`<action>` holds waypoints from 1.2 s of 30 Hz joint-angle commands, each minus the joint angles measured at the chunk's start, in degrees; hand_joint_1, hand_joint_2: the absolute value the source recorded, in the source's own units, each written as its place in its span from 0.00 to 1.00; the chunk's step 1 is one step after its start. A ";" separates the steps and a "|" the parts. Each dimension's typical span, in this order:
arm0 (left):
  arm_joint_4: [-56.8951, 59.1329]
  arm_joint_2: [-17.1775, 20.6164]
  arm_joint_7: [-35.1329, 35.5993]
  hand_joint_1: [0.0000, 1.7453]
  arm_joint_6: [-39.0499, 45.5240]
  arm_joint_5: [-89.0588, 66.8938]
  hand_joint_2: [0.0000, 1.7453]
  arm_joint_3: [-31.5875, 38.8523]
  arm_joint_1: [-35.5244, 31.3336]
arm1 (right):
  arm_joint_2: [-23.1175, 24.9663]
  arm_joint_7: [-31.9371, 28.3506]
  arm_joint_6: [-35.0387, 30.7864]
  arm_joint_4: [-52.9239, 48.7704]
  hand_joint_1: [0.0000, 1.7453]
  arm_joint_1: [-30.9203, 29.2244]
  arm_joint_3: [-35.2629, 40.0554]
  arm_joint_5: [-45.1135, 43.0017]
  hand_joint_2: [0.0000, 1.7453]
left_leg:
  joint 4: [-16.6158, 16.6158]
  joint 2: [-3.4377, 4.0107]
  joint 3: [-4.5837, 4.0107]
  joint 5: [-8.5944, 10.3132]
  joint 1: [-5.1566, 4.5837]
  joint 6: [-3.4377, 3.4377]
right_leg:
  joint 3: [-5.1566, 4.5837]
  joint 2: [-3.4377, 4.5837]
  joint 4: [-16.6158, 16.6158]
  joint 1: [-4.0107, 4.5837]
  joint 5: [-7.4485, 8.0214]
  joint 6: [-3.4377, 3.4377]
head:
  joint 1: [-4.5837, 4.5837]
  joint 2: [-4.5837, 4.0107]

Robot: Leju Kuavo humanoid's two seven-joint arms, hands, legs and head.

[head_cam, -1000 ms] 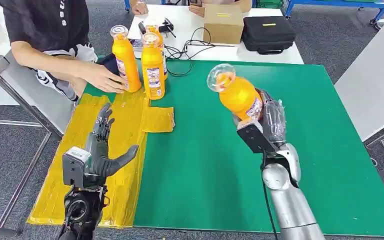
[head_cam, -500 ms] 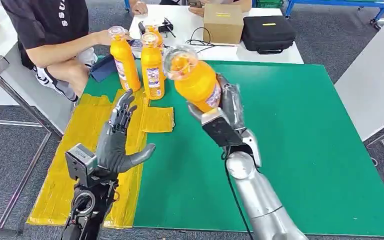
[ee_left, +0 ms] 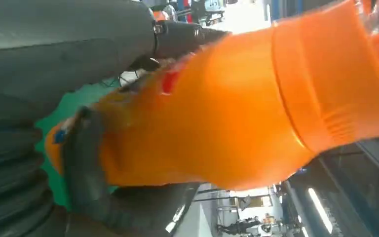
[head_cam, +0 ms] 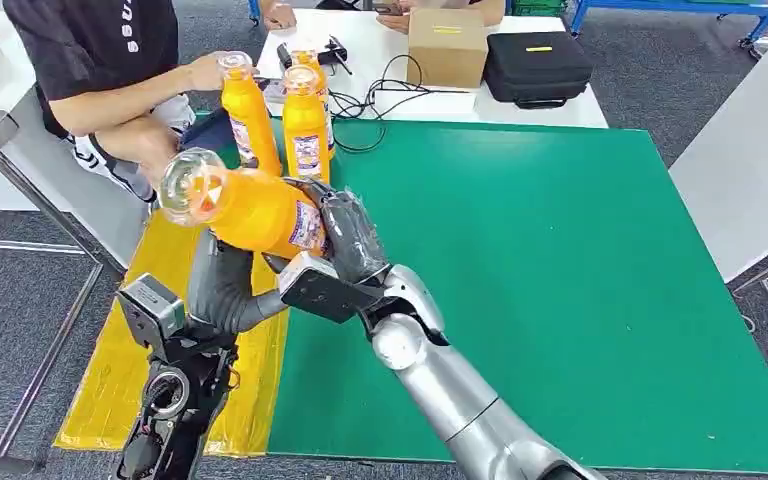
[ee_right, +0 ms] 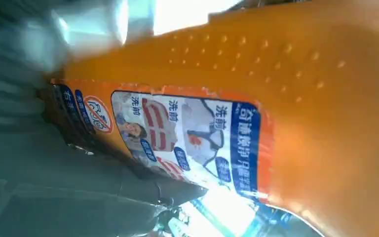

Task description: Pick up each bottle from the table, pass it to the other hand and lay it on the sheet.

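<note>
Far left, a seated person (head_cam: 100,60) rested a hand on the cap of one of three upright orange bottles (head_cam: 305,130) at the worktop's back edge, probably waiting stock. The yellow sheet (head_cam: 125,370) lay along the left side of the green worktop (head_cam: 560,300), the drop zone. Above it the left hand (head_cam: 222,290) stood raised, palm up beneath the carried orange bottle (head_cam: 250,210); its thumb curved under the body, but whether its fingers had clamped could not be told. The bottle lay tilted, clear cap leftward, evidently offered across for the handover. The right hand (head_cam: 345,240) gripped its labelled base end, fingers wrapped round. Beyond sat a cardboard box (head_cam: 447,45) and black case (head_cam: 537,67).
</note>
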 commanded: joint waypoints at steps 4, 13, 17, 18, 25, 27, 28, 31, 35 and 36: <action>5.22 2.40 -0.85 0.00 1.18 2.14 1.00 -1.64 -3.99 | 1.27 1.46 5.71 8.37 1.00 -2.98 18.40 0.96 1.00 | -0.08 0.06 0.22 -0.07 0.01 -0.08 | 0.19 -0.01 -0.07 0.01 -0.08 -0.03 | -0.13 0.00; 3.35 2.48 -0.77 0.00 1.62 2.18 1.00 -1.08 -3.10 | 1.60 1.93 6.78 9.77 1.00 -3.67 20.80 0.74 1.00 | -0.08 -0.02 0.29 -0.09 0.04 -0.12 | 0.30 -0.09 -0.10 0.03 -0.11 -0.05 | -0.06 0.00; 1.17 2.40 -1.03 0.00 2.60 1.95 1.00 1.11 -2.07 | 1.25 2.12 6.64 10.29 1.00 -4.07 22.64 0.44 1.00 | -0.06 0.04 0.17 -0.06 0.05 -0.09 | 0.18 -0.05 -0.09 0.04 -0.06 -0.05 | -0.07 0.00; 0.95 2.30 -1.13 0.04 2.74 1.91 1.00 1.39 -1.99 | 1.25 2.28 6.56 10.32 1.00 -4.16 22.82 0.41 1.00 | -0.09 0.01 0.33 -0.12 0.04 -0.14 | 0.34 -0.10 -0.11 0.04 -0.14 -0.06 | -0.07 0.00; -0.55 1.96 -2.05 1.00 3.57 1.94 1.00 2.22 -1.51 | 1.32 3.27 6.50 10.92 1.00 -5.21 23.51 0.32 1.00 | -0.10 -0.05 0.36 -0.10 0.06 -0.14 | 0.37 -0.17 -0.13 0.05 -0.15 -0.05 | -0.07 0.00; -1.53 1.89 -1.86 1.00 3.87 2.12 1.00 2.16 -1.24 | 1.46 3.74 6.56 11.26 0.99 -5.57 23.85 -0.16 1.00 | -0.11 -0.06 0.45 -0.13 0.07 -0.16 | 0.46 -0.20 -0.15 0.06 -0.18 -0.06 | -0.09 0.00; -1.78 1.92 -1.66 1.00 4.03 2.22 1.00 2.06 -1.22 | 1.42 3.87 6.25 11.32 1.00 -5.62 24.14 -0.51 1.00 | -0.07 -0.07 0.29 -0.09 0.06 -0.12 | 0.30 -0.19 -0.11 0.05 -0.13 -0.05 | -0.07 0.00; -1.76 2.13 -1.37 1.00 4.26 2.44 1.00 1.71 -1.21 | 1.41 4.28 5.47 11.33 1.00 -5.60 24.58 -1.31 1.00 | -0.06 -0.03 0.32 -0.11 0.07 -0.13 | 0.33 -0.15 -0.12 0.06 -0.14 -0.05 | -0.07 0.00; -1.52 2.14 -1.35 1.00 4.31 2.49 1.00 1.65 -1.21 | 1.36 4.38 5.19 11.31 1.00 -5.50 24.51 -1.46 1.00 | -0.09 -0.09 0.28 -0.08 0.05 -0.12 | 0.30 -0.21 -0.12 0.04 -0.13 -0.05 | -0.07 0.00; -1.25 2.16 -1.34 1.00 4.45 2.67 1.00 1.58 -1.33 | 1.29 4.59 4.70 11.17 1.00 -5.37 24.51 -1.54 1.00 | -0.14 -0.11 0.48 -0.13 0.05 -0.16 | 0.50 -0.25 -0.17 0.04 -0.20 -0.07 | -0.07 0.00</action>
